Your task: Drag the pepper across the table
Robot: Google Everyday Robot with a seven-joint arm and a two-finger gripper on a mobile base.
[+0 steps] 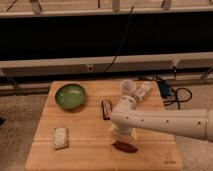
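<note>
Gripper (123,132) low over the table (85,146), pepper (125,146) lying just in front of it, gripper open

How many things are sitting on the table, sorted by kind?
green bowl: 1
cup: 1
pepper: 1
dark bar: 1
pale packet: 1
white object by the cup, kind unclear: 1
Total: 6
The pincer is low over the table, close behind the pepper.
</note>
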